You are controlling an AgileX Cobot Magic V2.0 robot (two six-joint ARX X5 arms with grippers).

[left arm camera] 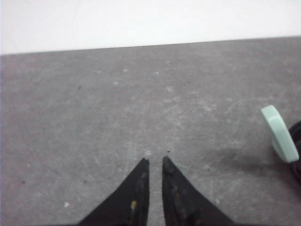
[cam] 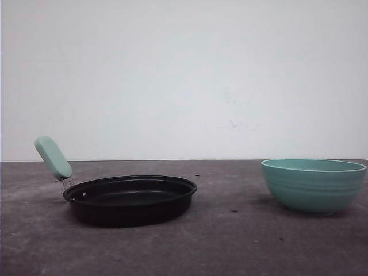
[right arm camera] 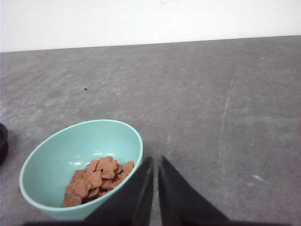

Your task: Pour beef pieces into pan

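Teal bowl (right arm camera: 82, 169) sits just beside the right gripper (right arm camera: 155, 162), holding the beef (right arm camera: 96, 181); the pan (cam: 131, 198) stands well apart. Both grippers, left (left arm camera: 155, 162) too, look nearly closed, empty. Best to open wide and grip the rim firmly before tipping.

Pan (cam: 131, 198) — glossy black; bowl (cam: 314, 184) — smooth, ribbed teal; table (cam: 241, 241) — matt, mottled grey.

The front view looks low and level across the table (cam: 230, 247) toward a white wall; both wrist views look forward and slantingly down from close, each sharing the tabletop with it
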